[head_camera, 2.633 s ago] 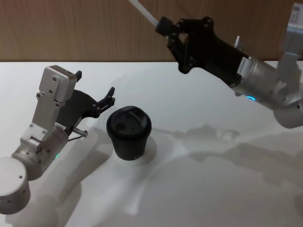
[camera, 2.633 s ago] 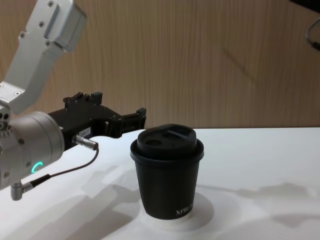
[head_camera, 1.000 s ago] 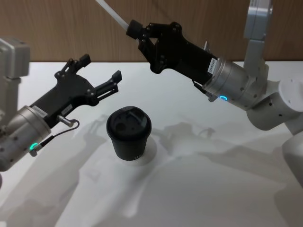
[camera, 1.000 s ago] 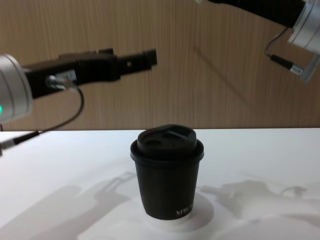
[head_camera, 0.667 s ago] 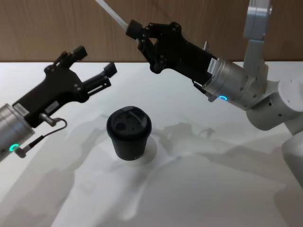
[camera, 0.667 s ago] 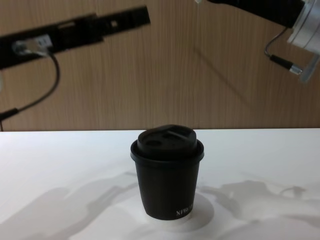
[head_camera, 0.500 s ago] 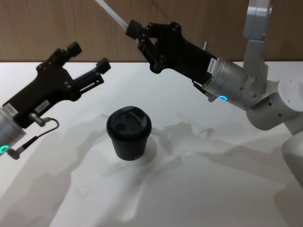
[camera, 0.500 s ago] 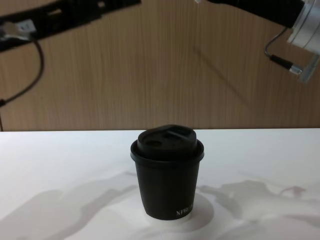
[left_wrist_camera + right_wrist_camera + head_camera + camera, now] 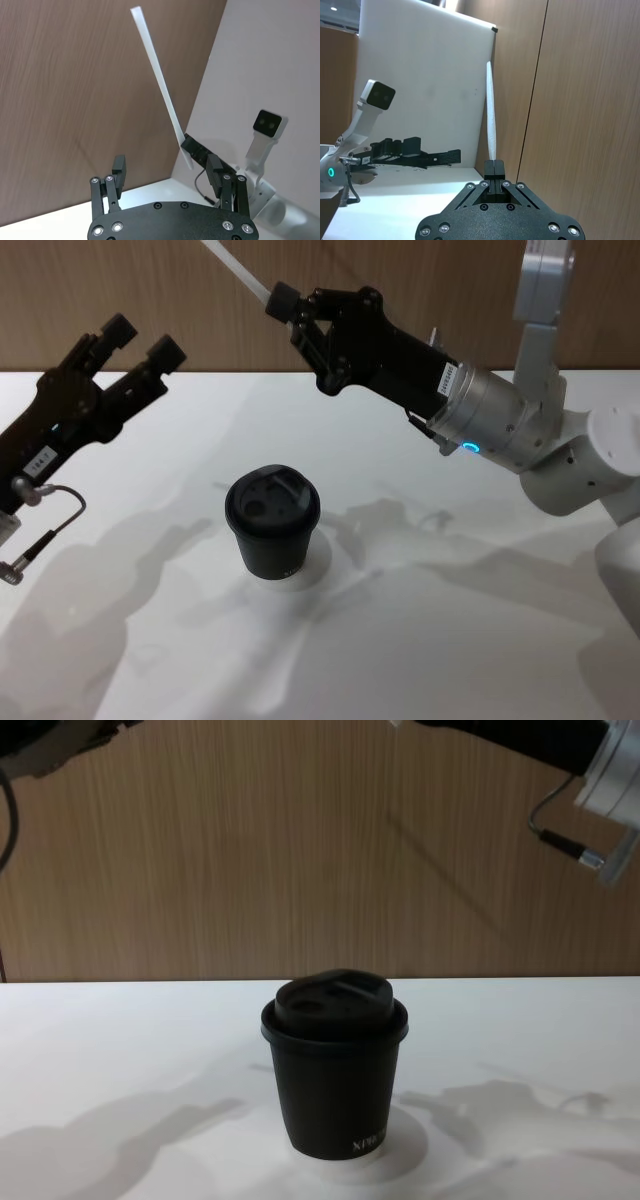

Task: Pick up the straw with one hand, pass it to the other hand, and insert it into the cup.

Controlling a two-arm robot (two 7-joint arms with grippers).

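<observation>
The white straw sticks up and to the left from my right gripper, which is shut on its lower end, high above the table's far side. In the right wrist view the straw rises straight out of the closed gripper. My left gripper is open, raised at the left, level with the straw and apart from it. In the left wrist view the straw stands beyond that open gripper. The black lidded cup stands upright mid-table, below and between both grippers; it also shows in the chest view.
The cup rests on a white round disc on the white table. A wooden wall runs behind the table. The right arm's silver wrist with its cable hangs over the table's right half.
My left arm has lifted from beside the cup and swung up and left, staying open. The right gripper first carried the straw leftward, then held still.
</observation>
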